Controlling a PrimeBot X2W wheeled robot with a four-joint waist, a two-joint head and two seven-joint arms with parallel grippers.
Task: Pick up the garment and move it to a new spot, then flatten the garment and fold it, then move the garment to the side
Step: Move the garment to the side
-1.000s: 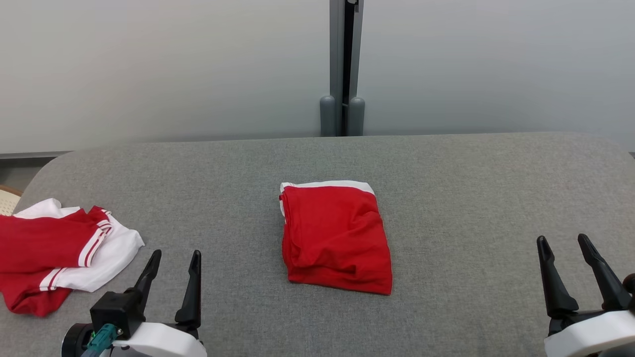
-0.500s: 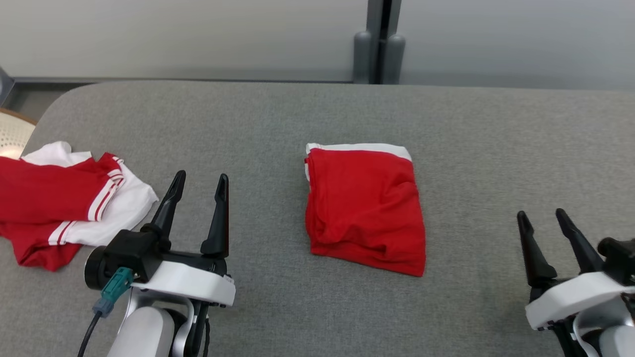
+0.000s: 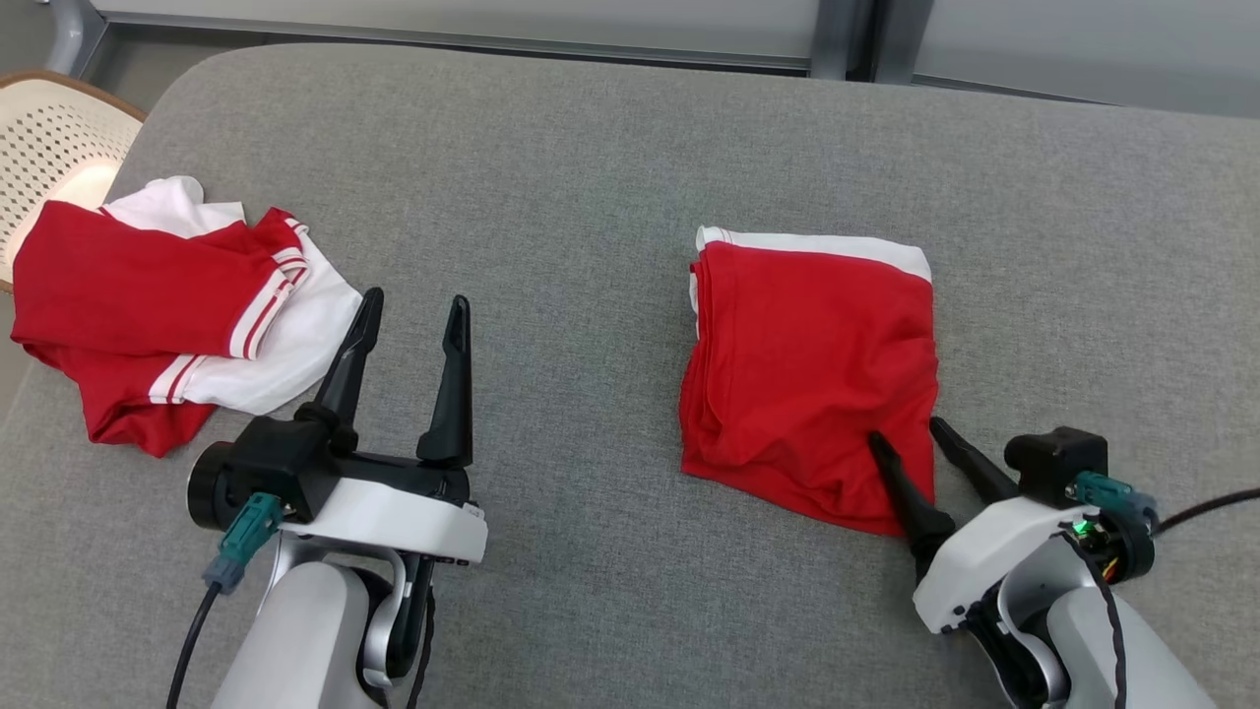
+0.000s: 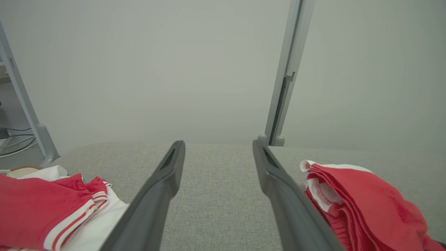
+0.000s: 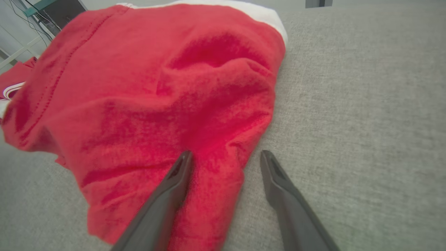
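- The folded garment (image 3: 807, 384) is lying right of centre in the head view on the grey table (image 3: 591, 148). It is a neat red rectangle with a white band along its far edge.
- Judging from that tidy shape, the flattening and folding are looking done, and the step in hand is the last one: taking the garment to the side.
- The right gripper (image 3: 906, 431) is sitting at the lower right of the head view, with its fingers pointing at the garment's near right corner.
- In the right wrist view, one finger is lying over the red cloth and the other over bare table just beside the edge, so the jaws are straddling that edge.
- The jaws are standing wide apart and are holding nothing. I cannot tell whether the inner finger is touching the cloth.
- The left gripper (image 3: 414, 299) is hovering at the lower left of the head view, over bare table between the two heaps of cloth. It is spread fully and is carrying nothing.
- A second, rumpled red and white garment (image 3: 167, 305) is lying at the upper left of the head view, well apart from the folded one.
- The next move is likely calling for the lower finger to be slipping under every layer at the corner before closing. Pinching the top layer alone would risk pulling the fold open.
- A low lift or a slide is looking safer for the stack than a high one.
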